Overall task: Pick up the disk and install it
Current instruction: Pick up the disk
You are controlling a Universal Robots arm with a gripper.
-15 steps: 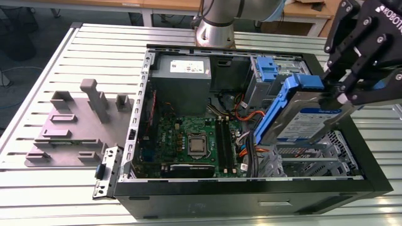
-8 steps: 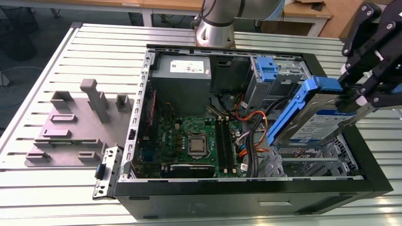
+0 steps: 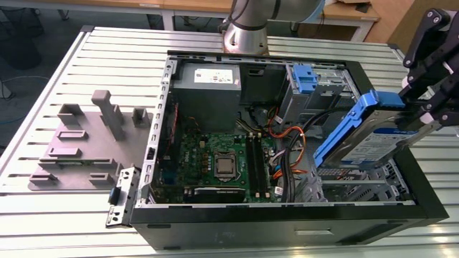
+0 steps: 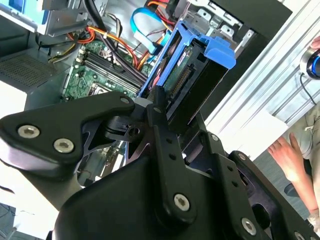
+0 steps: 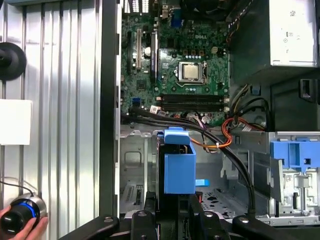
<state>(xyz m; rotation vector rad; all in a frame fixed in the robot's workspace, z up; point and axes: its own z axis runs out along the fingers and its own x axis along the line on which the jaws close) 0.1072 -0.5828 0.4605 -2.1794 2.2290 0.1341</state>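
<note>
Grasping the flat silver metal disk with blue-and-white label and blue plastic side rails [image 3: 377, 141]: black linkage gripper [image 3: 424, 115] clenched on its upper end. Hanging clear of the slatted aluminium bench [image 3: 72, 215], tilted, lower end dipping over the bare grey metal drive cage [image 3: 358, 185] in the corner of the open black computer case [image 3: 287, 228], on the exterior view's right. Not yet seated; no contact with the cage visible.

Judged step: bringing the disk down into the cage. To do it well:
- square off the tilt, so both rails meet the cage guides together;
- mind the black and orange cables [image 3: 291, 134] just beside the cage, lest one stray under the disk;
- go down slowly; no forcing if a rail binds.

From the exterior view: take the label face, the angle of tilt, the spare blue plastic bracket [image 3: 305, 80] in the upper bay near the grey power supply box [image 3: 208, 80].

From the first wrist view: look straight past the disk's blue end into the cage, with the cables crossing close by and the green motherboard [image 5: 185, 75] beyond; note a person's hand [image 5: 39, 226] on a black knob with a blue ring [image 5: 22, 212], on the bench beside the case.

From the second wrist view: read the disk's underside, circuit board and connector, and the grip close up.
</note>
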